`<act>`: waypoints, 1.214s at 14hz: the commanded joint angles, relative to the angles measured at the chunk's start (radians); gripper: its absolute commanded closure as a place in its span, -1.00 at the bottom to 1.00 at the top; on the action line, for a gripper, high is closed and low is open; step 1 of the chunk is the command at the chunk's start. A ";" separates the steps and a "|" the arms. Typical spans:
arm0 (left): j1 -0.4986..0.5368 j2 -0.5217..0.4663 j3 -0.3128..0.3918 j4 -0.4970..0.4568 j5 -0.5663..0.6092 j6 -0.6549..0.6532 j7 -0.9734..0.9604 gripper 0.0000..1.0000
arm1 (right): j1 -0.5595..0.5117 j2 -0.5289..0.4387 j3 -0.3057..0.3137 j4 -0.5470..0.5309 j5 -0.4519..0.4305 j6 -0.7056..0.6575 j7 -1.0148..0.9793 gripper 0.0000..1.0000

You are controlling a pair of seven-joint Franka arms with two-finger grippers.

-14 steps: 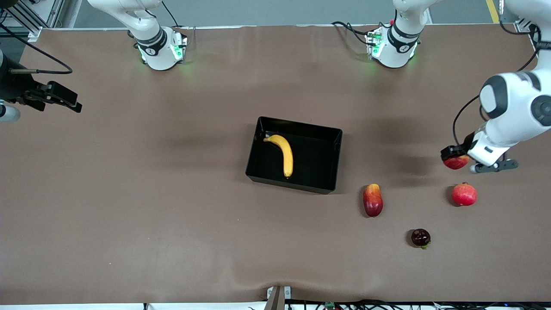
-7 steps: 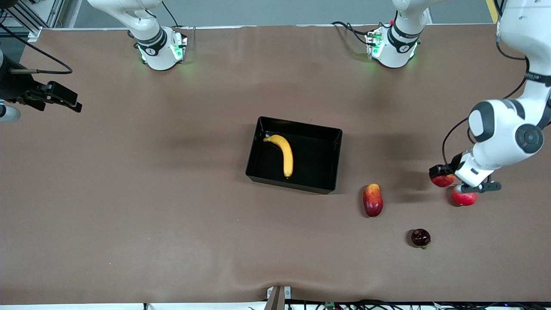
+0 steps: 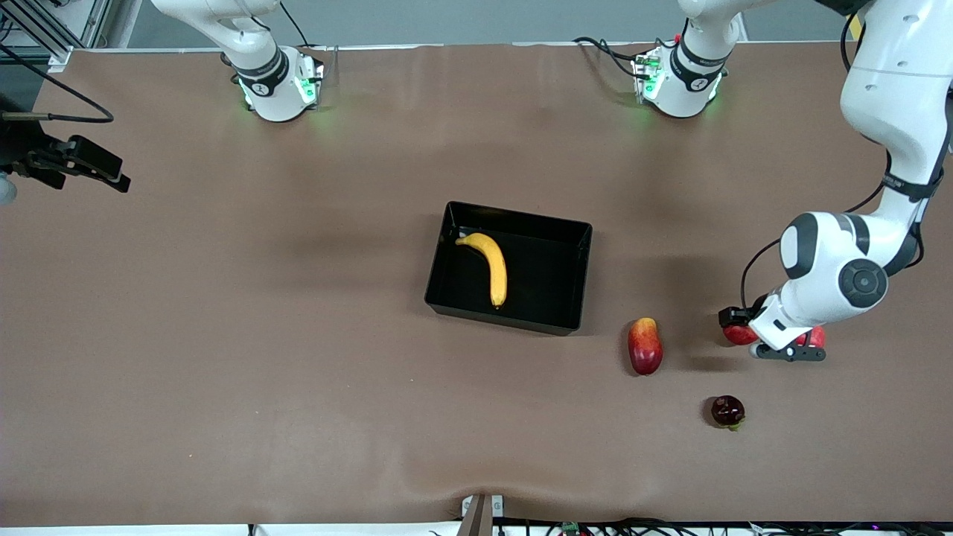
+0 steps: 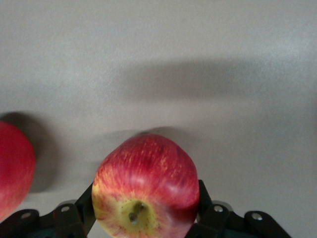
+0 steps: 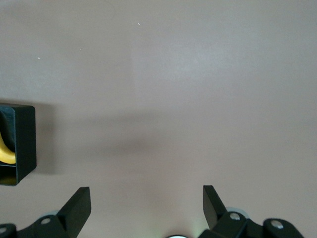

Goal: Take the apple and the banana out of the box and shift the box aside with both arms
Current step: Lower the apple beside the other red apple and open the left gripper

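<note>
The left gripper (image 3: pixel 741 327) is clamped on the apple (image 4: pixel 146 186), a small red one w/ yellowish streaks, resting on the table (image 3: pixel 298 372) toward the left arm's end. In the left wrist view the fingers press both flanks of the apple, stem end facing the camera. The plain red round fruit (image 3: pixel 811 336) sits just under the left arm's wrist, mostly covered in the front view; it's prob. the red shape at the edge of the left wrist view, beside the apple.

The banana (image 3: pixel 491 266) lies in the black box (image 3: pixel 569 253) near mid-table, along the wall toward the right arm's end. The mango-like fruit (image 3: pixel 645 345) is near the box's corner, nearer the front camera. A dark red fruit (image 3: pixel 727 411) lies nearer the camera again.

The right gripper (image 3: pixel 82 160) waits over the right arm's end of the table, jaws spread wide w/ nothing between them.
</note>
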 commanded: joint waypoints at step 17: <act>-0.059 -0.181 -0.343 0.268 0.021 -0.536 -0.310 -1.00 | -0.015 0.038 -0.003 0.010 -0.012 0.105 0.001 -1.00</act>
